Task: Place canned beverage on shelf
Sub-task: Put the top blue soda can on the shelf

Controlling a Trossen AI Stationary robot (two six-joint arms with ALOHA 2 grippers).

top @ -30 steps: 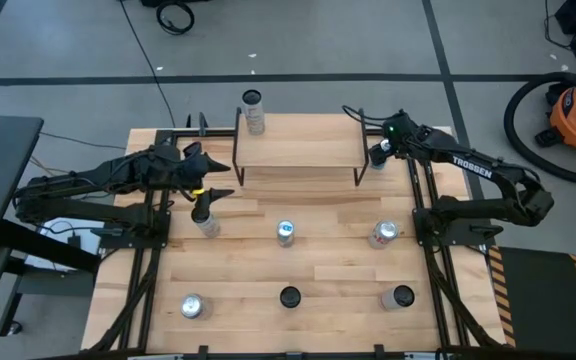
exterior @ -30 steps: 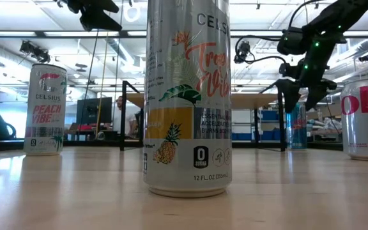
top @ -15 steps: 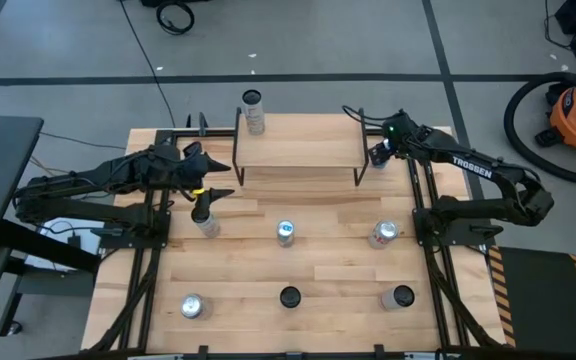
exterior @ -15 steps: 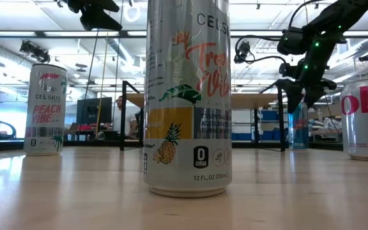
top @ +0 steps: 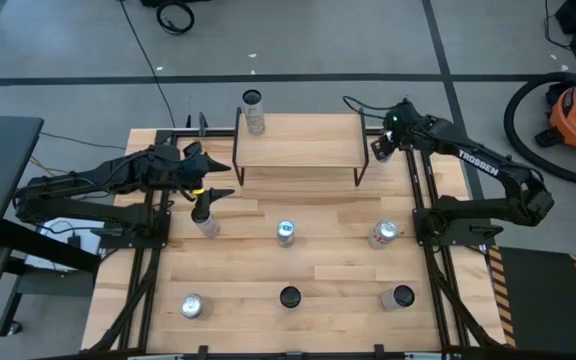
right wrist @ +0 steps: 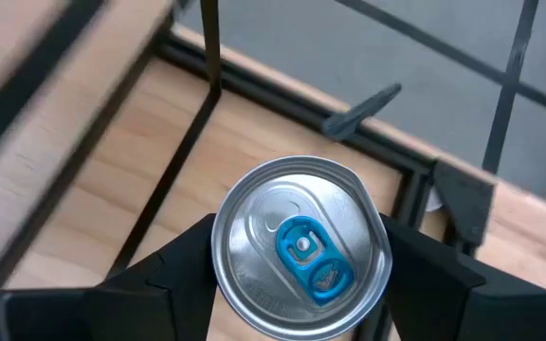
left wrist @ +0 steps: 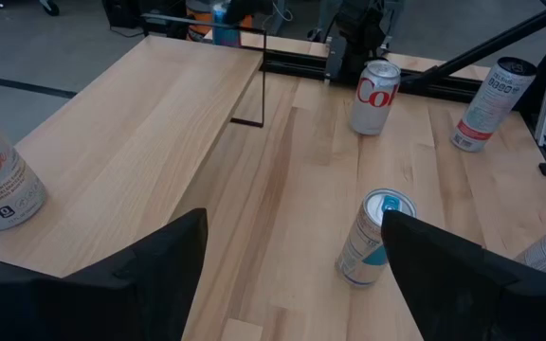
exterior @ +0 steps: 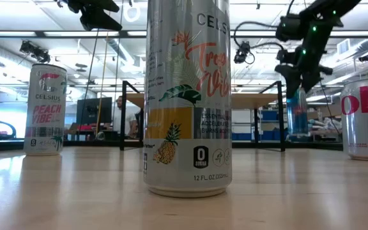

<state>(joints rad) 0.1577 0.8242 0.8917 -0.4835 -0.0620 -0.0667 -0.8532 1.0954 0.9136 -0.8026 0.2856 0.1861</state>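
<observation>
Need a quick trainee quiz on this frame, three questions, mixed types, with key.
1. True or false: the right gripper is shut on a can with a blue tab.
2. Where is that can? A) standing on the shelf top; B) beside the shelf's right end; C) lying on its side.
3. Fill in: the left gripper has its jaws ___.
Key: 1 true; 2 B; 3 open.
</observation>
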